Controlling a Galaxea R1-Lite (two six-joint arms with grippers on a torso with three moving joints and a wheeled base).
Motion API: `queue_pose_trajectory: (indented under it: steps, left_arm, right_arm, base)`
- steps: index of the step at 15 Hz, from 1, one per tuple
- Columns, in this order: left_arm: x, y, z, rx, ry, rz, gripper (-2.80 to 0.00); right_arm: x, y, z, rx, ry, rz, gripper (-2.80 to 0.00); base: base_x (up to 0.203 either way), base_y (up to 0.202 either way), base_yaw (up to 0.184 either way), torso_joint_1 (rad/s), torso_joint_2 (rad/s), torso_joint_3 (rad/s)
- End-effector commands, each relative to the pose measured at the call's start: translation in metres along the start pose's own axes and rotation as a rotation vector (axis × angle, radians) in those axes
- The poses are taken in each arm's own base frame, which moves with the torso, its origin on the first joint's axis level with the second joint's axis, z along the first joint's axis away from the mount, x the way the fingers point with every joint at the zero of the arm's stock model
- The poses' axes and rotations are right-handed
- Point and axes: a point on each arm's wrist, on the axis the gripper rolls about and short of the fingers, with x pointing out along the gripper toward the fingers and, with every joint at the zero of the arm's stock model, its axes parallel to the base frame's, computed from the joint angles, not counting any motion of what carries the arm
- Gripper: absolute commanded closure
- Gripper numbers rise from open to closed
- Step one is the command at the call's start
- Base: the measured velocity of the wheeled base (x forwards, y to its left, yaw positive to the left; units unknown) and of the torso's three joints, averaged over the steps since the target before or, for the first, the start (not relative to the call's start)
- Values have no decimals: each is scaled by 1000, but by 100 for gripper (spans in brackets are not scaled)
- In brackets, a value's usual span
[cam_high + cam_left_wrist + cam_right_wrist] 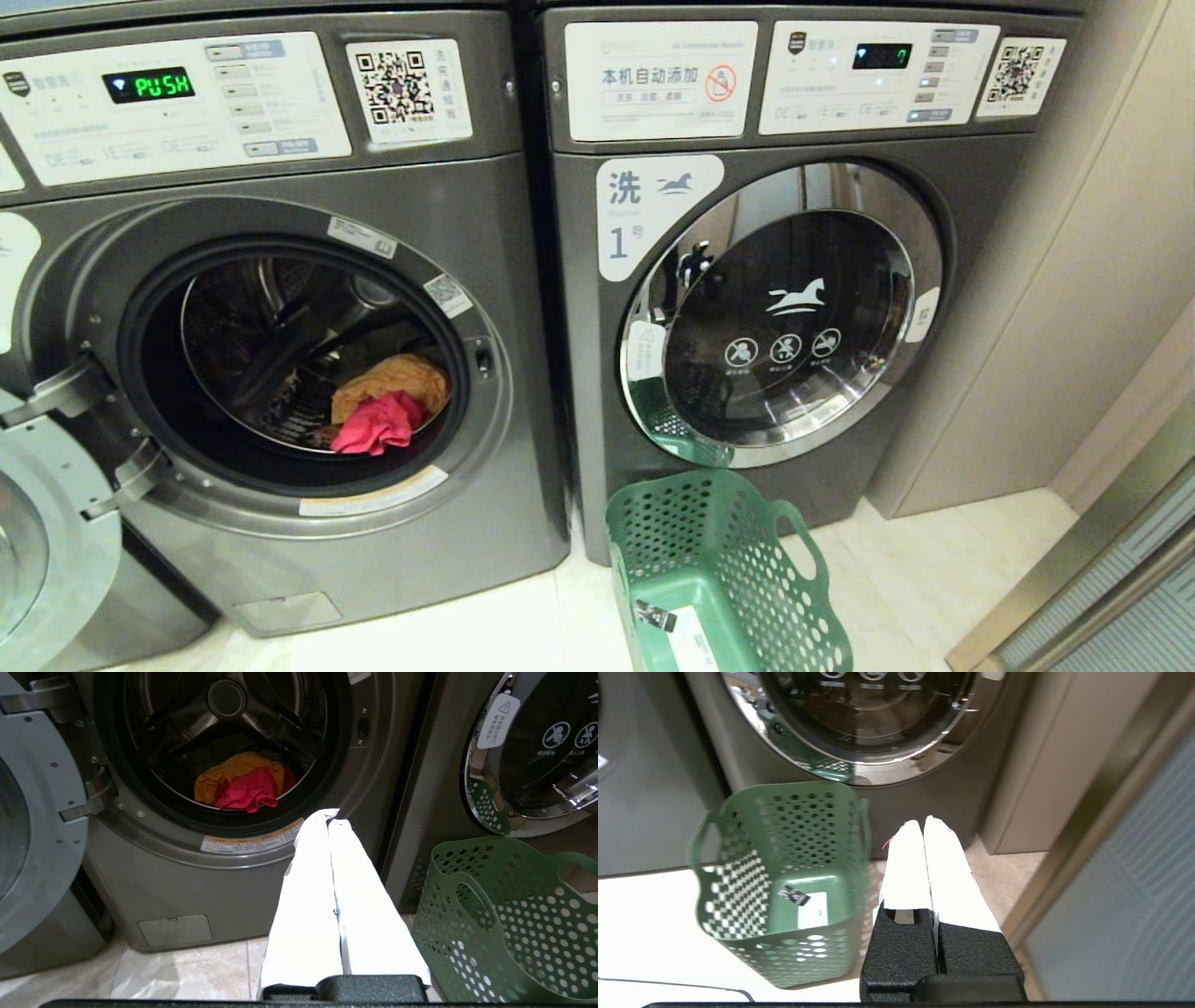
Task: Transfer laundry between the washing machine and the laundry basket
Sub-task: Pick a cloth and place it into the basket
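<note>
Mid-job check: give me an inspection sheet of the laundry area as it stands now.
Surface: pale tiled floor, bare where seen.
Job's things: washing machine door open, orange garment and pink garment in the drum; laundry basket holds only a white sticker and a small dark tag.
Clutter: nothing seen.
Grippers: left claw shut, empty, facing the open drum; right claw shut, empty, beside the basket.
Cables: thin dark cable on floor.
Surroundings: machine 1 door closed; beige wall panel.

The pale tiled floor (934, 579) carried two grey washing machines, one open (280, 373) and one shut (794, 280), with the green laundry basket (728, 579) standing before the shut one.
</note>
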Motion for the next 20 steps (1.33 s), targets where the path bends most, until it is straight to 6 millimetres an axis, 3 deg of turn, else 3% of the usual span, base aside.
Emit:
queue_pose_trajectory:
  steps: [1, 12, 20]
  left_arm:
    - [2, 0, -11, 0, 41, 1, 0]
    - [2, 0, -11, -3, 39, 1, 0]
    - [2, 0, -11, -5, 40, 1, 0]
  right_arm:
    - [0, 0, 0, -1, 1, 1, 0]
    - [0, 0, 0, -1, 1, 1, 0]
    - [0, 0, 0, -5, 0, 3, 0]
  base:
    - [0, 191, -4, 7, 2, -2]
    - [0, 182, -1, 3, 2, 3]
    - [0, 0, 0, 0, 0, 0]
